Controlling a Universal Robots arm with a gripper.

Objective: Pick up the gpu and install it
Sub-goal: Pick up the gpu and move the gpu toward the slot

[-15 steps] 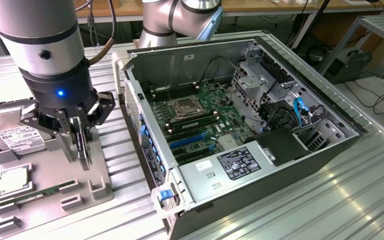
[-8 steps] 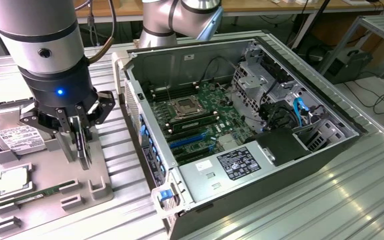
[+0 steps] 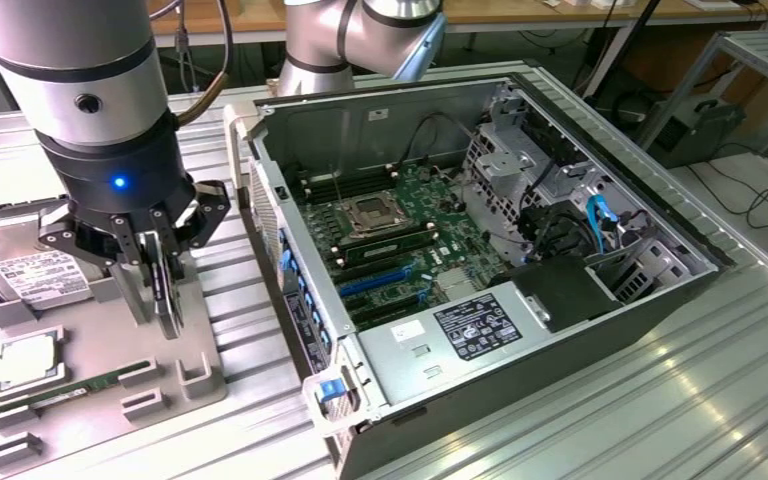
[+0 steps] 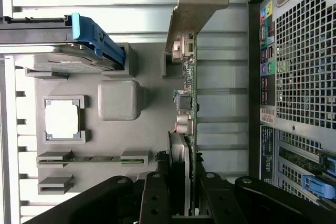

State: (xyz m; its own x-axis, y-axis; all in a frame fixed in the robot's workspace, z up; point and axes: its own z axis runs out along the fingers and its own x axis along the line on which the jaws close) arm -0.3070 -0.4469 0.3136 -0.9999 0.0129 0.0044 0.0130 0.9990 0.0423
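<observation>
- Pincer (image 4: 182,192) clamped on the gpu (image 4: 188,103), card upright at the grey holder tray's (image 3: 204,350) edge nearest the computer case (image 3: 344,130).
- Installation not yet done.

We count one gpu (image 4: 191,103), one end effector (image 4: 184,184), one hard drive (image 3: 31,272), one processor chip (image 3: 31,358) and one memory stick (image 3: 71,388), grouped toward eight o'clock in the exterior view on or over one grey holder tray (image 3: 217,340). At three o'clock from them stands one open computer case (image 3: 357,120), holding one motherboard (image 3: 411,230) and one labelled power supply (image 3: 451,335).
</observation>
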